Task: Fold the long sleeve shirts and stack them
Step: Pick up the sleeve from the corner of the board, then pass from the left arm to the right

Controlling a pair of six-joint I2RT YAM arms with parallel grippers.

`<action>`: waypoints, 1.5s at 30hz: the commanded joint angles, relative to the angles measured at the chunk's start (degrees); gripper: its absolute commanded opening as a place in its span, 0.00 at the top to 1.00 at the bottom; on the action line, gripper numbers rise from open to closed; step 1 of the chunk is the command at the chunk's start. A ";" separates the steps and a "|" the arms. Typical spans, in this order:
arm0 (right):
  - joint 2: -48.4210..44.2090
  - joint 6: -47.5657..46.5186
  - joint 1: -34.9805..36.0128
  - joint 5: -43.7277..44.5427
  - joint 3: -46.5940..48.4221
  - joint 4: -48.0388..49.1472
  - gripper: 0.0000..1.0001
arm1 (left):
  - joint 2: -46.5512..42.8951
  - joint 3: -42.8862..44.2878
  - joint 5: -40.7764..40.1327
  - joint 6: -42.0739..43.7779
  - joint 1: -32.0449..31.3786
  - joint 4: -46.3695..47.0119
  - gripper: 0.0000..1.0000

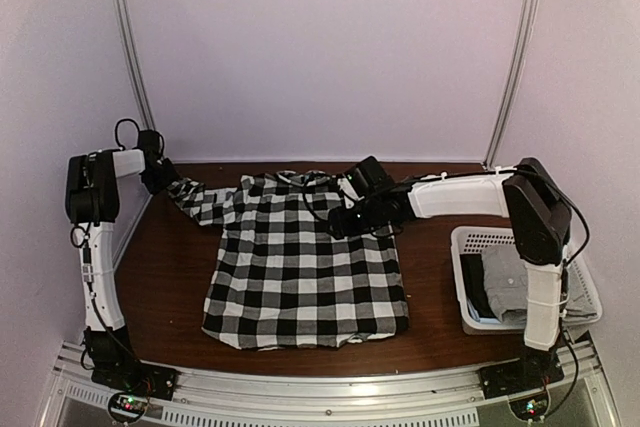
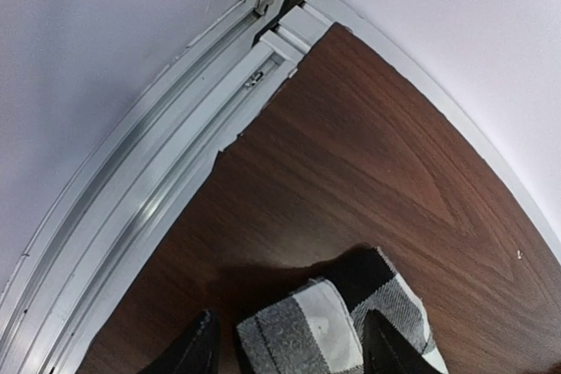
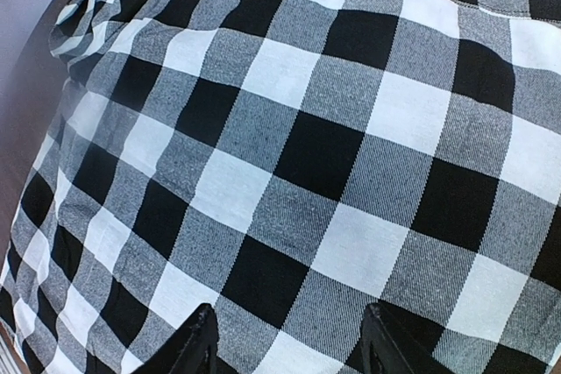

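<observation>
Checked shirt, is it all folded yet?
Not yet. Done: the checked shirt lies spread flat on the table. In hand: nothing; the left end effector is open over the sleeve end; the right end effector is open over the cloth. Left: every fold, plus the grey shirt waiting in the basket.

Left arm (image 1: 92,247) stands tall off its base, elbow up high, forearm reaching inward to the sleeve. Left gripper (image 2: 289,349) sits low, jaws spread apart. Right arm (image 1: 540,247) is up too, forearm stretched leftward across the middle, and right gripper (image 3: 287,348) tips downward, jaws parted wide.
</observation>
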 commanded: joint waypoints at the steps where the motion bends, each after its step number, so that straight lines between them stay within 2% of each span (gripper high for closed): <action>1: 0.96 -1.60 -0.36 -1.05 3.57 -2.55 0.44 | 2.71 4.22 2.72 0.97 0.31 -0.16 0.44; 4: 1.09 -1.63 -0.49 -0.99 3.97 -2.94 0.43 | 3.25 5.25 4.67 0.87 0.30 -0.14 0.46; 6: 1.09 -1.58 -0.55 -1.11 4.05 -3.06 0.43 | 3.42 5.79 4.85 1.02 0.31 -0.19 0.51; 9: 1.10 -1.54 -0.55 -1.20 3.94 -3.18 0.44 | 3.43 6.12 5.32 1.24 0.40 -0.37 0.64; 13: 0.62 -1.54 -0.61 -1.46 3.62 -3.16 0.43 | 2.82 6.18 5.72 2.12 0.45 -1.04 0.88; 16: 0.07 -1.50 -0.62 -1.34 3.09 -2.90 0.44 | 1.73 5.64 5.92 2.80 0.40 -1.10 1.00; 22: -1.30 -1.04 -0.64 -0.31 1.31 -1.38 0.44 | -1.98 2.90 8.13 4.17 0.40 -1.12 1.00; 30: -2.68 -0.57 -0.64 1.84 -0.10 2.47 0.44 | -15.02 -5.80 15.76 5.24 -2.08 -1.04 1.00; 36: -4.14 -0.75 -0.69 1.28 0.04 7.37 0.44 | -22.90 -11.70 20.32 7.89 -6.95 -1.37 1.00; 45: -6.70 -0.65 -0.39 -3.29 -1.85 19.93 0.41 | -28.85 -17.25 28.32 5.34 -19.61 -0.59 1.00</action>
